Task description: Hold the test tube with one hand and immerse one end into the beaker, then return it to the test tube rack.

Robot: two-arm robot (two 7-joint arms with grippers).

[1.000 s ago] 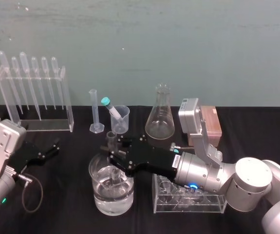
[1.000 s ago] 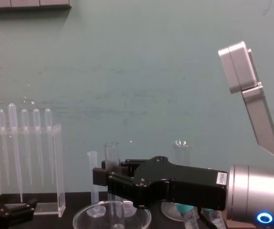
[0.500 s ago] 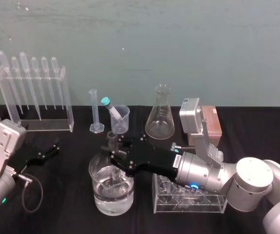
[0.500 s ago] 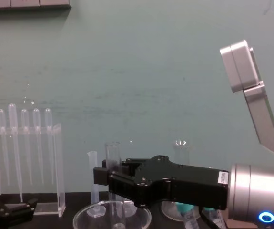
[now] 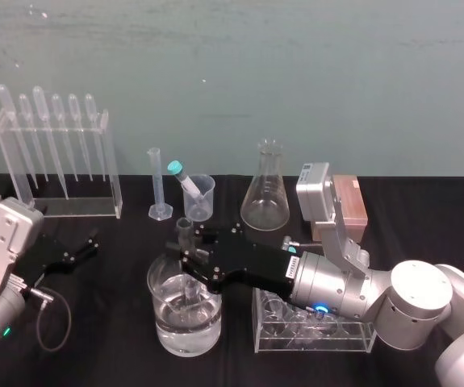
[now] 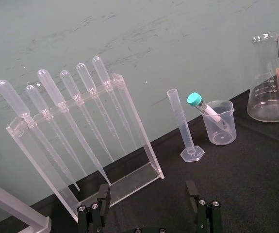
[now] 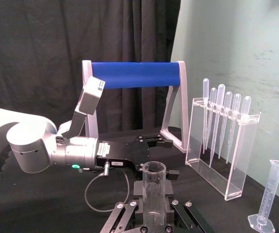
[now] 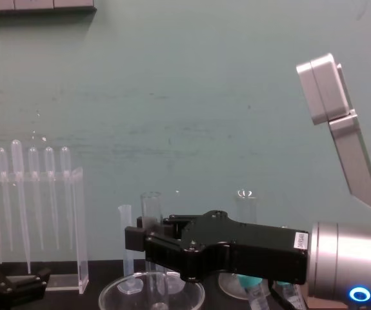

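At the lower centre of the head view, the right gripper (image 5: 190,260) is clamped on the test tube (image 5: 186,232), which stands upright with its lower end inside the beaker (image 5: 152,287). The left gripper (image 5: 84,247) rests at lower left, fingers spread wide.

You get even, soft light, faint shadows, and small glints on the flask (image 5: 265,197) and beaker (image 5: 169,324).
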